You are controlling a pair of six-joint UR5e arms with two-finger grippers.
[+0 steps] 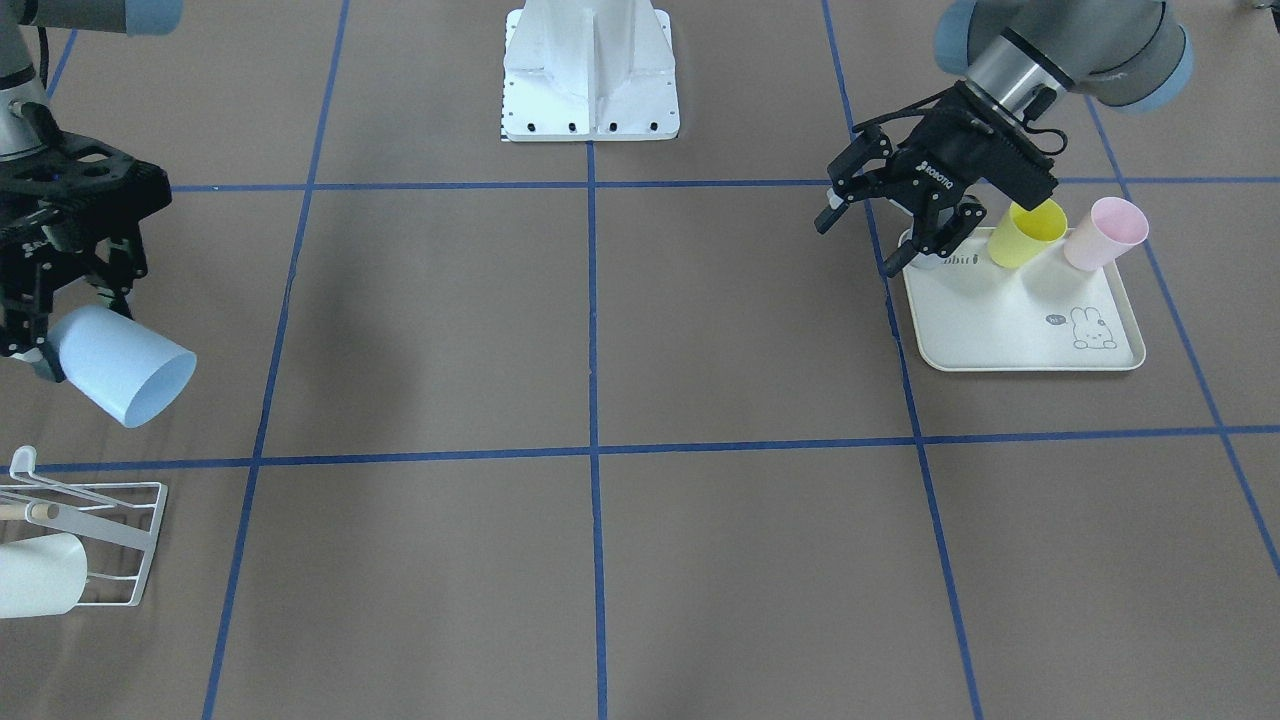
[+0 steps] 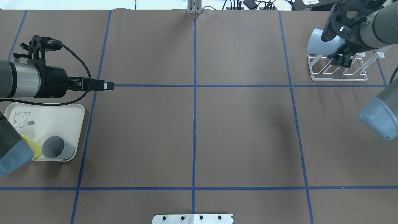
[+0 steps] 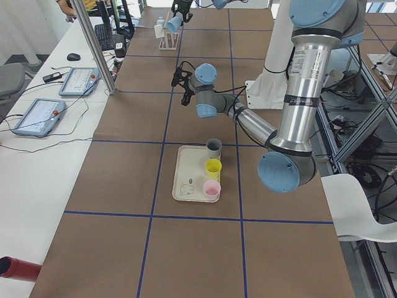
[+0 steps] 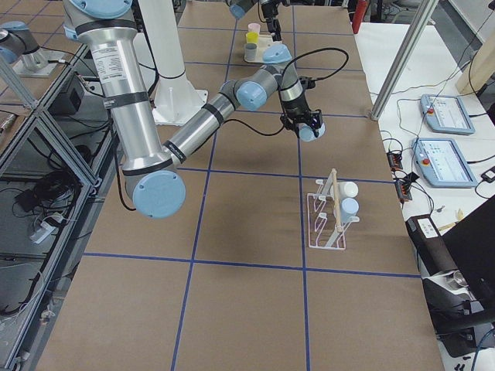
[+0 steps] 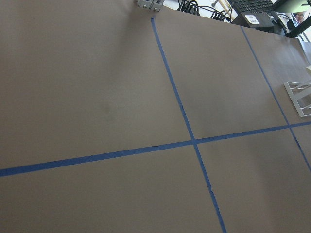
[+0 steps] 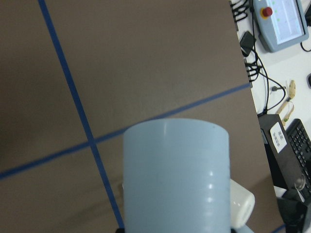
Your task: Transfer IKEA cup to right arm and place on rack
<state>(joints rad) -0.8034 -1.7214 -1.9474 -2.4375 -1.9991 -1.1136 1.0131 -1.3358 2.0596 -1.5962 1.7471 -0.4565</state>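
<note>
Lower left of the front view there's the rack (image 1: 112, 545) on the surface (image 1: 600, 560) with a white cup (image 1: 30, 575) on it. Just above that, at the left edge, the right end effector (image 1: 45, 340) is clamped on the base of the blue cup (image 1: 125, 365), which hangs tilted in the air, mouth pointing lower right, close to the rack but not on it. Further back, upper right, the left end effector (image 1: 862, 242) is spread wide with nothing in it, over the upper-left corner of the tray (image 1: 1000, 335), where a yellow cup (image 1: 1022, 238) and a pink cup (image 1: 1103, 232) stand.
</note>
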